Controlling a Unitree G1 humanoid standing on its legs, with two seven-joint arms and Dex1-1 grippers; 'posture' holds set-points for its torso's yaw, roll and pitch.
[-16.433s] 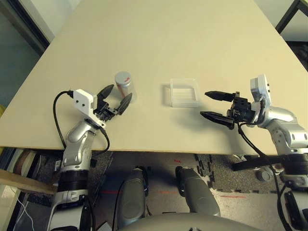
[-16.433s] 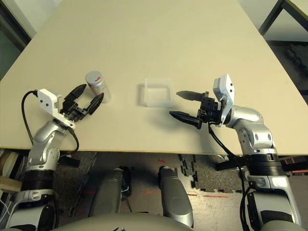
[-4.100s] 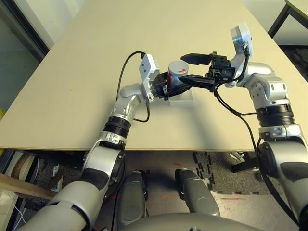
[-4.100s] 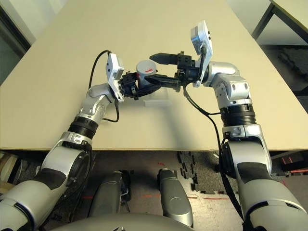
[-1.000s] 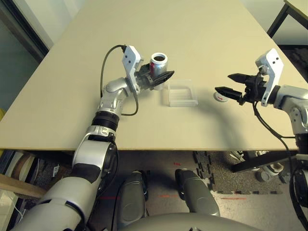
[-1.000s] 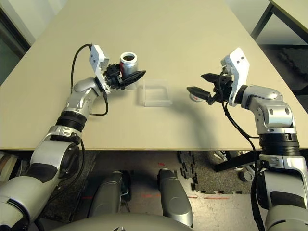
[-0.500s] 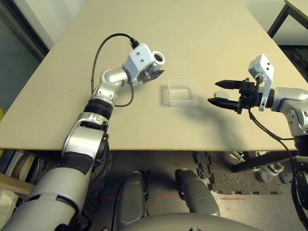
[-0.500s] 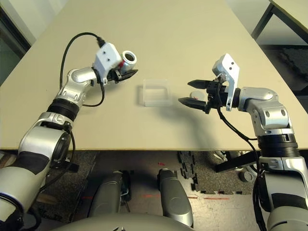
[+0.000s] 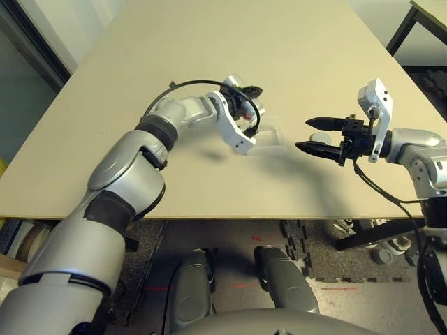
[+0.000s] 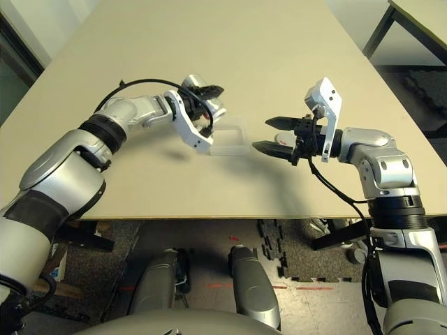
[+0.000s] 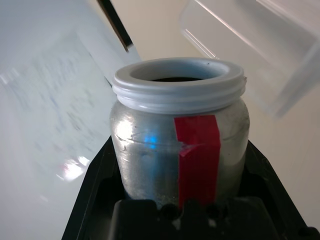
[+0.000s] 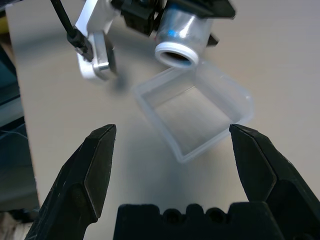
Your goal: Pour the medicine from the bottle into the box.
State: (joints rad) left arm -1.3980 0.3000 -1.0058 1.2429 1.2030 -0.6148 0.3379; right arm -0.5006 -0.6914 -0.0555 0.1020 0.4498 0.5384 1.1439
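The bottle [image 11: 180, 145], silver with a red strip and no cap, is clamped between my left gripper's [image 10: 208, 98] black fingers. My left wrist is rolled over, so the bottle [image 12: 182, 30] tilts with its white mouth down over the left rim of the box [image 12: 195, 112]. The box [image 9: 271, 137] is a clear shallow tray at mid-table. The medicine is hidden; the bottle's inside looks dark. Right of the box, my right gripper [image 9: 304, 134] hovers open with nothing between its fingers [image 12: 97, 165], which point at the box.
A small round cap [image 9: 320, 137] lies on the table under my right gripper. The beige table [image 9: 279, 42] stretches far beyond the box. Its front edge is near me, and a dark table leg [image 9: 401, 28] shows at the far right.
My left arm has swung right to the box and rolled its wrist, tipping the bottle from upright to mouth-down. My right gripper has barely moved and stays open.
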